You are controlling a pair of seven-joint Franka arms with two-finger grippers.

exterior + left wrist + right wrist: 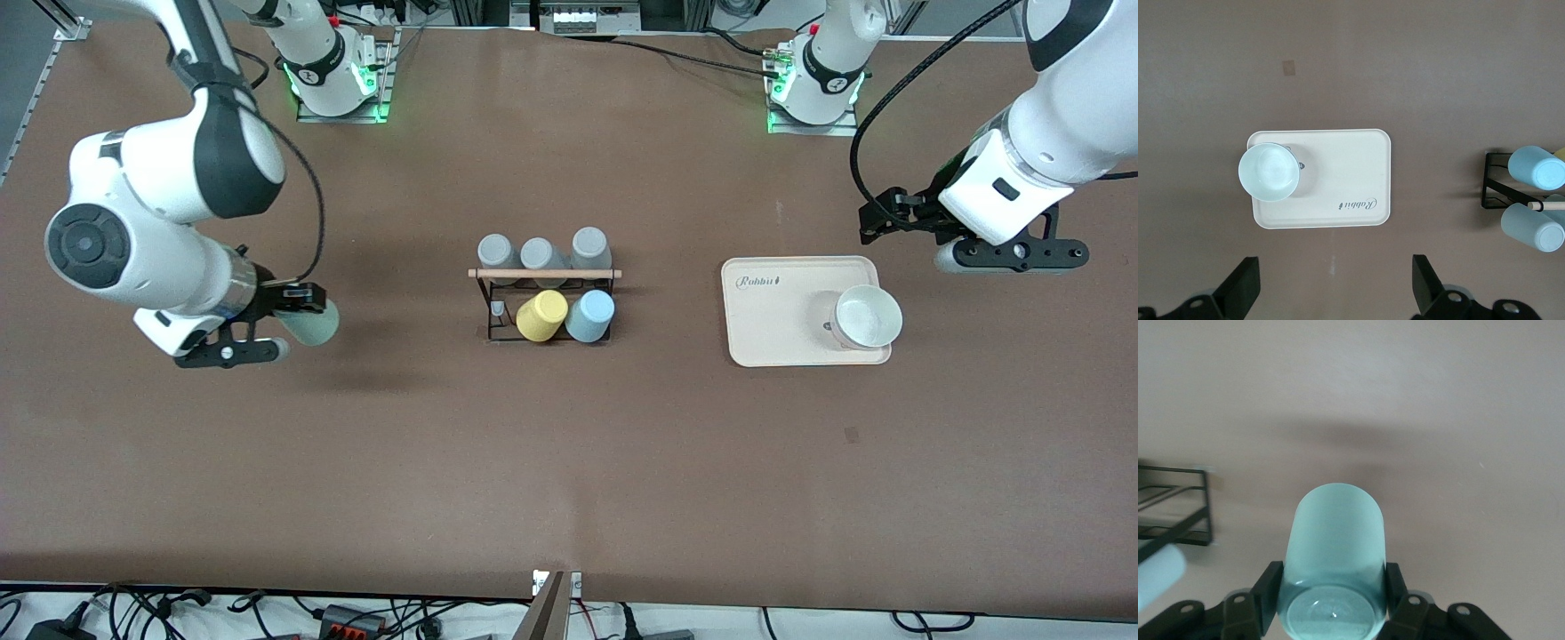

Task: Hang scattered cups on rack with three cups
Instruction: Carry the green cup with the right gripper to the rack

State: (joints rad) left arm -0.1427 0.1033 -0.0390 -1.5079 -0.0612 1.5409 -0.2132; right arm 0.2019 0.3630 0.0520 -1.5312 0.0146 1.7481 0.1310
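My right gripper (300, 313) is shut on the pale mint green cup (316, 325) and holds it on its side above the table, toward the right arm's end, away from the rack. In the right wrist view the mint cup (1336, 547) sits between the fingers (1269, 592). The black wire rack (485, 307) with its wooden rod (544, 273) stands mid-table. The light blue cup (590, 316) is on the rack's nearer row beside a yellow cup (541, 316). My left gripper (876, 222) is open and empty, in the air beside the tray; it also shows in the left wrist view (1335, 287).
Three grey cups (540, 253) hang on the rack's farther row. A cream tray (765, 311) with a white bowl (869, 316) lies toward the left arm's end. The left wrist view shows the tray (1338, 167), bowl (1269, 171) and rack edge (1495, 193).
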